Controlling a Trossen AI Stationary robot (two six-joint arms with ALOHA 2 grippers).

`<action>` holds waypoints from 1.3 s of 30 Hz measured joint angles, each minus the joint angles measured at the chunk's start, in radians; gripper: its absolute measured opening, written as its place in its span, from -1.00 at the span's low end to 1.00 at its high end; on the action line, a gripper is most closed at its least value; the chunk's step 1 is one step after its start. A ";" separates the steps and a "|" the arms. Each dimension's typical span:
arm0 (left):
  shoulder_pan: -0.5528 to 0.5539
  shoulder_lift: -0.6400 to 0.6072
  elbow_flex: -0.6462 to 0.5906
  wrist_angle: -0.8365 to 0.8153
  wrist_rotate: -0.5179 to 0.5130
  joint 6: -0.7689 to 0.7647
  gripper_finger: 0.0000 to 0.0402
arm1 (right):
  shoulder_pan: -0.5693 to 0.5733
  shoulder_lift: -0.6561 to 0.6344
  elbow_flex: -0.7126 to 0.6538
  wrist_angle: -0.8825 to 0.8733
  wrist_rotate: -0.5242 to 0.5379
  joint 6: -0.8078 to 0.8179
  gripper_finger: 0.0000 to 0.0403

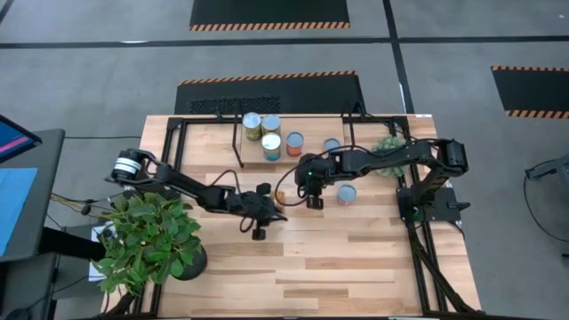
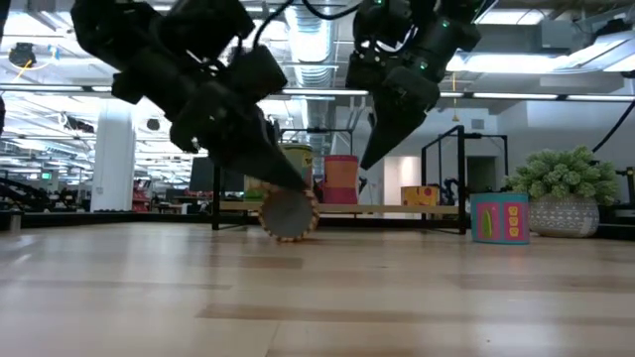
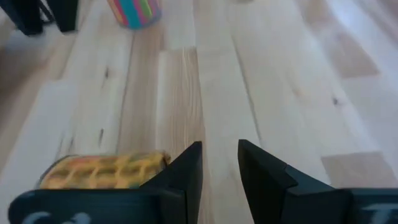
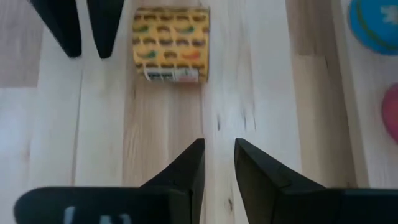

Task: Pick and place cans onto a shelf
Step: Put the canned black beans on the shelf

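Over the table (image 1: pixel 356 258), both arms' fingers flank a toppled can (image 1: pixel 281 196).

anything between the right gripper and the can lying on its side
No, just bare tabletop. The right wrist view shows open planks from the right gripper up to the tipped yellow can; the left gripper's fingers stand beside the can, not in between.

I saw the fallen can (image 1: pixel 280 196) lying between the left gripper (image 1: pixel 269 212) and the right gripper (image 1: pixel 313 201), so little room remained there. The front of the table (image 1: pixel 356 267) was free. Cans crowded the shelf (image 1: pixel 311 124).
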State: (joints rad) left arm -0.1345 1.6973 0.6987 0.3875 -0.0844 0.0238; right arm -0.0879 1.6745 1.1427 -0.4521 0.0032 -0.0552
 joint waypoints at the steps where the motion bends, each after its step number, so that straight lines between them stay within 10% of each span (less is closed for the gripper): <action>1: 0.000 0.011 0.012 -0.018 -0.008 -0.006 -0.53 | 0.000 0.000 0.000 0.000 0.000 0.002 -0.46; 11: 0.001 0.006 0.018 -0.338 -0.198 -0.110 -0.53 | 0.009 0.000 0.000 -0.026 0.000 0.003 -0.46; 27: 0.004 -0.003 0.018 -0.400 -0.628 -0.138 -0.53 | 0.007 0.000 0.000 -0.024 0.000 -0.002 -0.46; 39: -0.005 -0.003 0.019 -0.393 -0.614 -0.158 -0.53 | -0.007 0.027 0.000 0.092 0.001 0.001 -0.46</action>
State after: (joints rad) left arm -0.1397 1.6943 0.7177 -0.0058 -0.6987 -0.1342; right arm -0.0948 1.7019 1.1423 -0.3604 0.0047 -0.0538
